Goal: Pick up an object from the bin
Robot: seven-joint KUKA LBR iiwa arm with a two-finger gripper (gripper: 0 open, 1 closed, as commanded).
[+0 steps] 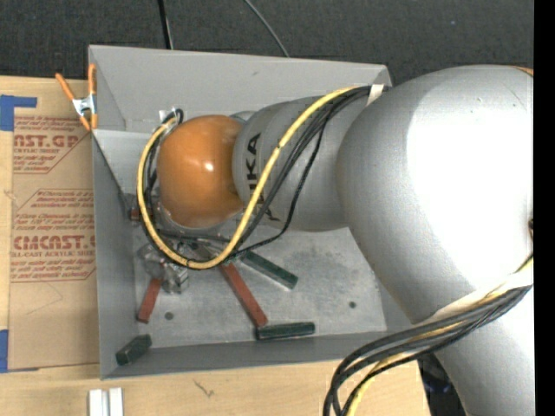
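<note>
My gripper point(172, 271) hangs low over the left part of the bin floor, mostly hidden under the arm's orange cover. Right at it starts a red-brown bar point(148, 302) that slants down-left toward a dark green block point(133, 348) in the front left corner. A second red-brown bar point(244, 297) runs down-right from under the gripper and ends by a dark green handle point(284, 329) lying flat near the front wall. Whether the gripper touches either bar is hidden.
Another dark green bar point(270, 269) lies slanted in the middle of the floor, partly under the arm. The arm and its cables cover the back and right of the bin. Bare floor shows at the front right.
</note>
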